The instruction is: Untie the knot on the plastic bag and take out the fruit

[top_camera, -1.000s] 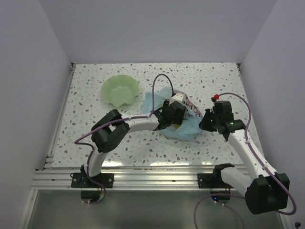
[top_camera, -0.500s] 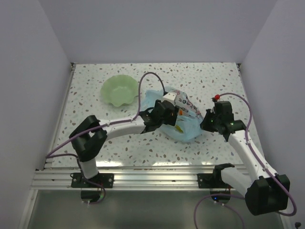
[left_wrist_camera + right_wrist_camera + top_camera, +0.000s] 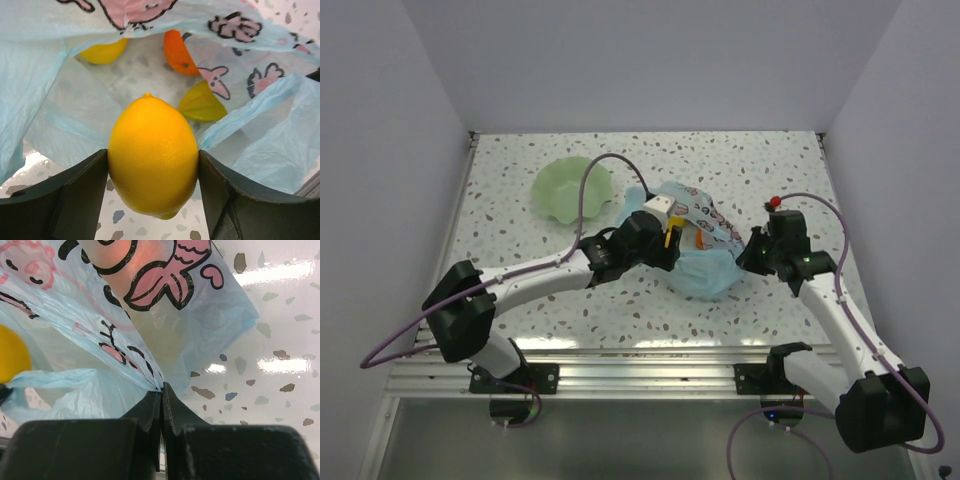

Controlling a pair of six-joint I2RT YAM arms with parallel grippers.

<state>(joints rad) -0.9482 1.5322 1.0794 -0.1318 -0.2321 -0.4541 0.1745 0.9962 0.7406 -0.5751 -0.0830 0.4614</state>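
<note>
Seen from above, a speckled white table (image 3: 720, 160) holds a pale green wavy-rimmed bowl (image 3: 573, 190) at the back left; just right of it lies a thin light-blue plastic bag (image 3: 705, 270) printed with pink-and-dark cartoon figures.

The left arm reaches across from the near left; its left gripper (image 3: 668, 238) sits at the bag's left edge, with something yellow between the fingers. In the left wrist view, the left gripper (image 3: 153, 170) is clamped on a bright yellow lemon (image 3: 152, 155); one dark finger presses each side, and the lemon's pointed tip faces the bag. The lemon sits just outside the bag's open mouth, above bare table. Inside the bag (image 3: 40, 100) lie a yellow fruit (image 3: 102, 51) and an orange fruit (image 3: 179, 52); a yellow-green shape (image 3: 201, 103) shows through the film, possibly another fruit, though the plastic blurs it.

The right gripper (image 3: 757, 255) meets the bag's right edge; in the right wrist view, the right gripper (image 3: 161, 400) has its fingers fully closed, pinching a fold of the bag (image 3: 165, 340); the film fans out from the pinch.
</note>
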